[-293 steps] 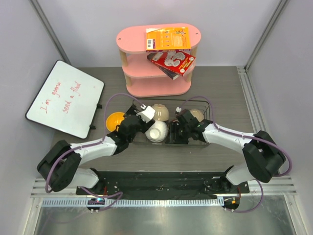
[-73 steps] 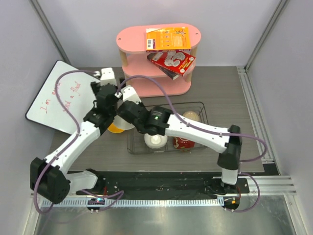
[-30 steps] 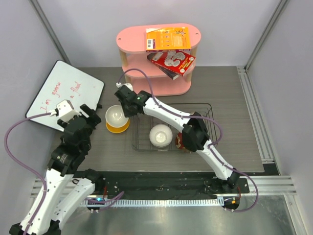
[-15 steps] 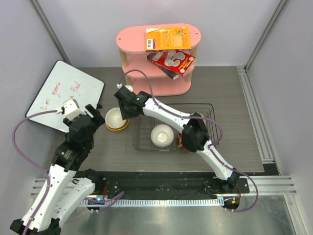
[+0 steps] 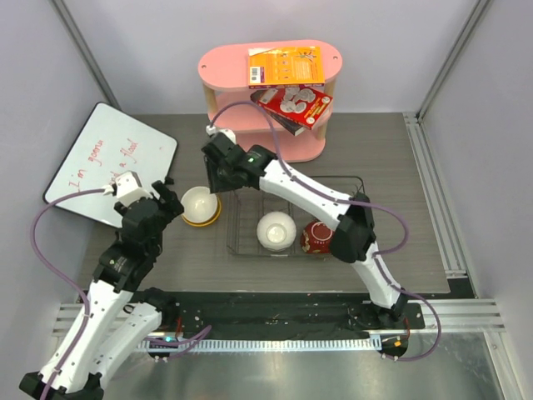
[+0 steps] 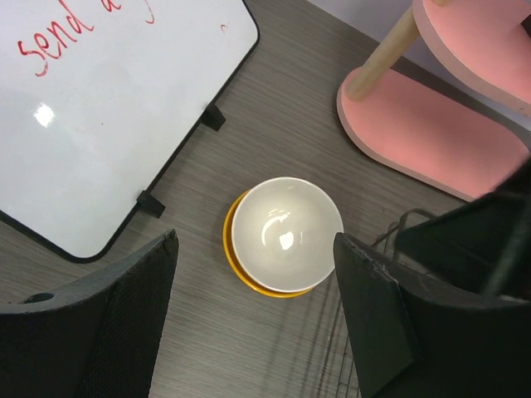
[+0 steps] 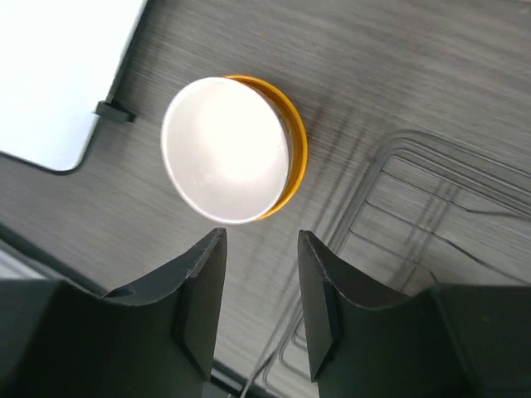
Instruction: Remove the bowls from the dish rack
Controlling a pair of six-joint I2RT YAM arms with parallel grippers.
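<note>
Right gripper (image 5: 215, 182) sits near the middle of the overhead frame, at the upper left corner of the dish rack (image 5: 250, 252); through its wrist camera I see both fingers (image 7: 199, 298) standing apart with only bare table (image 5: 400, 167) between them, so it holds nothing; the pale bowl (image 5: 198, 202) lies just to its left in the overhead view, nested upright inside the yellow-orange bowl (image 5: 202, 222), and the pair rests on the table outside the rack, beside its left edge; left gripper (image 5: 166, 200) is on the other side of that stack, left of centre, its jaws spread wide and empty; in its wrist view the stack shows between the fingers, touching neither; the white bowl (image 5: 276, 229) is in the rack, in its lower middle part, and the dark red bowl (image 5: 318, 237) is just to its right, also within the wires; whether either leans on a tine I cannot tell; the whiteboard (image 5: 108, 167) with red writing lies at the left of the frame; the pink shelf (image 5: 266, 150) stands at top centre, an orange box (image 5: 286, 65) on its top tier and a red box (image 5: 293, 104) tilted on the tier below.
</note>
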